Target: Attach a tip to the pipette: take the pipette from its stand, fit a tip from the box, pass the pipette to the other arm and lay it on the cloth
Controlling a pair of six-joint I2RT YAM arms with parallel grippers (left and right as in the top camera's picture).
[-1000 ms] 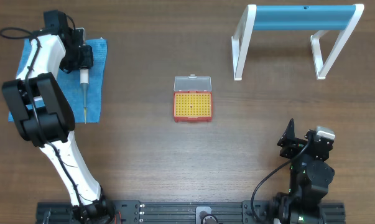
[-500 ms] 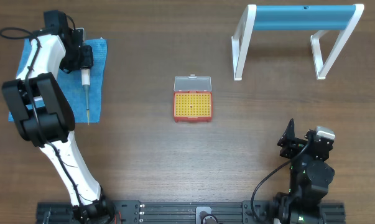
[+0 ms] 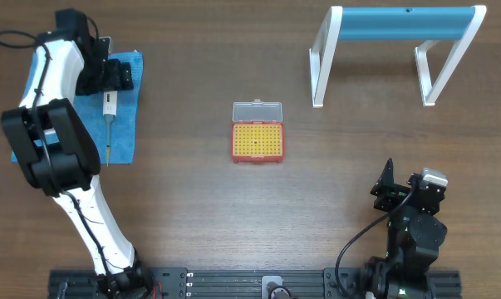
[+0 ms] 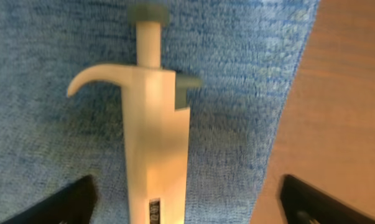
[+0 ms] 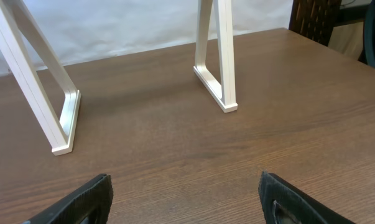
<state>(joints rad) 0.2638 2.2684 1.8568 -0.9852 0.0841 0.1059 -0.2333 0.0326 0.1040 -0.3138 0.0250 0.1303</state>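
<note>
Setting: a laboratory-style robotics test bench. Evidence: a wood-grain table (image 3: 233, 224) carries liquid-handling gear. A pipette (image 3: 108, 112) lies on a blue cloth (image 3: 127, 124) at 10 o'clock, a tip box (image 3: 257, 141) sits at centre, and a white-and-blue pipette stand (image 3: 400, 25) is at 1 o'clock. The left arm (image 3: 55, 149) and right arm (image 3: 412, 228) are mounted on a black rail (image 3: 200, 278) at 6 o'clock.

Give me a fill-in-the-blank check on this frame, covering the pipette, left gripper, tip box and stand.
1. The pipette lies on the blue ___.
2. The left gripper is above the pipette with its fingers ___, not touching it.
3. The tip box in the middle of the table has its lid ___.
4. The white and blue stand is on the ___ arm's side of the table.

Missing words: cloth; open; open; right.
</note>
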